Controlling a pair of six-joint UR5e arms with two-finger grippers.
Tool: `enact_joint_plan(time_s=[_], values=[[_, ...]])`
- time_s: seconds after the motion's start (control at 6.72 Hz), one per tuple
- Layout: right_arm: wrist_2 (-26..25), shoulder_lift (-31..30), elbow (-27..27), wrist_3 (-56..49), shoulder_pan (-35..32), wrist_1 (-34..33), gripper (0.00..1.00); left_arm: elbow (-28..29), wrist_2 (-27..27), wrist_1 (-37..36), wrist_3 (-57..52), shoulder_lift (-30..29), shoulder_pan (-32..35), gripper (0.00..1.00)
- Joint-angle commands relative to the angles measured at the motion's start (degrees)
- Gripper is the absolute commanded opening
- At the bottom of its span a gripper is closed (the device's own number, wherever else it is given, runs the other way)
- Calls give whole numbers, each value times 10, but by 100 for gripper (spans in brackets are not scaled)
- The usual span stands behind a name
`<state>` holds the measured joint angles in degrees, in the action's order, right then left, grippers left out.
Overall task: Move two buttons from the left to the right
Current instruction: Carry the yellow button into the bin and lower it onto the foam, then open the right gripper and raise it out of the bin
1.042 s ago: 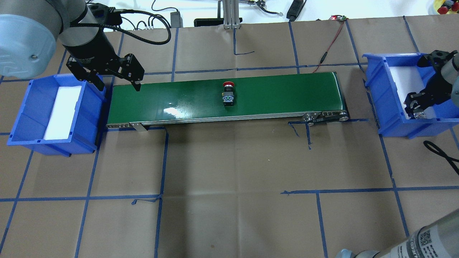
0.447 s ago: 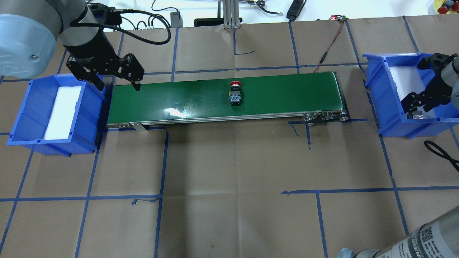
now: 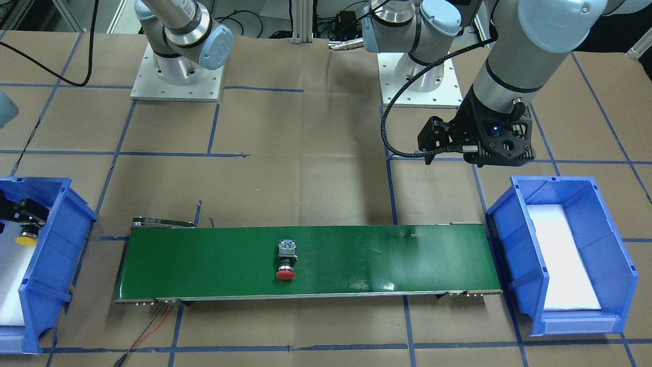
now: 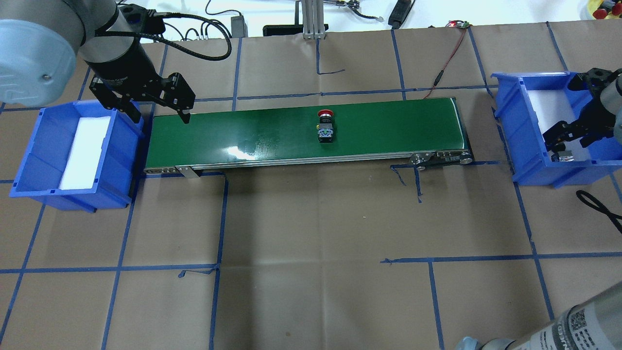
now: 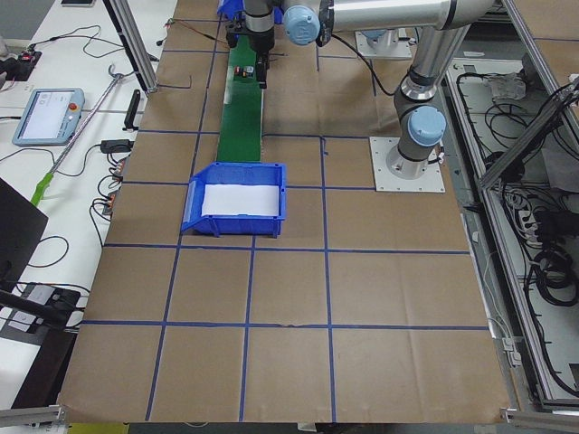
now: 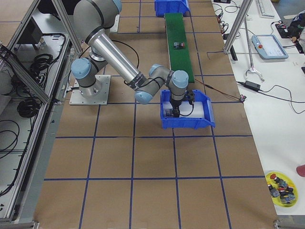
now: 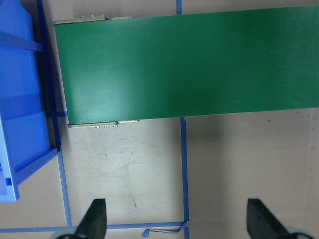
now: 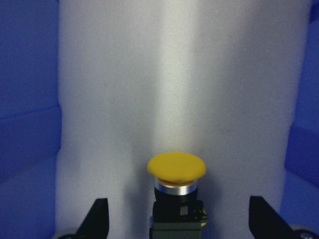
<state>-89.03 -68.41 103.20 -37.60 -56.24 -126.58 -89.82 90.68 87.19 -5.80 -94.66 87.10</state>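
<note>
Red button (image 4: 325, 127) lies on its side approx. mid-length of the green belt (image 4: 388, 126). Its red cap points to the belt's far edge, away from the robot, and its dark body points to the near edge. Nothing touches it, and both claws are well apart from it.

Yellow button (image 8: 177, 169) sits in the right bin (image 4: 515, 121), on the white foam pad (image 8: 179, 74) lining the bin floor, near the bin's robot-side end. The right wrist cam shows the yellow cap w/ a metal ring under it, then the dark body.

Right claw (image 4: 569, 140) hangs low inside the right bin, directly over the yellow button. It is spread wide: its fingers (image 8: 98, 219) stand either side of the button w/ a clear gap to each, so it grips nothing.

Left claw (image 4: 160, 114) hovers above the bare table on the robot's side of the belt, near its left end. It is also spread wide and holds nothing. The left wrist cam shows both fingertips far apart over bare brown table (image 4: 311, 243) and blue tape lines, w/ the belt end and a bin corner further out.

Left bin shows only its white foam pad (image 4: 85, 150). The bins sit at opposite ends of the belt, each just beside a belt end.
</note>
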Motion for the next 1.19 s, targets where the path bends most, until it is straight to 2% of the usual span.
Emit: enact_joint_plan(time_s=[0.0,0.3,0.45,0.89,1.04], values=[[-6,-42,-2,48,-17,6,100,0,-1,0,0,0,0,100],[-2,-100,-8,73,-47,13,100,1,-1,0,0,0,0,100],[0,-123,-8,126,-68,34,100,1,-1,0,0,0,0,100],[0,-195,-6,315,-190,71,100,1,-1,0,0,-1,0,100],[1,-197,-7,375,-238,85,100,1,-1,0,0,0,0,100]])
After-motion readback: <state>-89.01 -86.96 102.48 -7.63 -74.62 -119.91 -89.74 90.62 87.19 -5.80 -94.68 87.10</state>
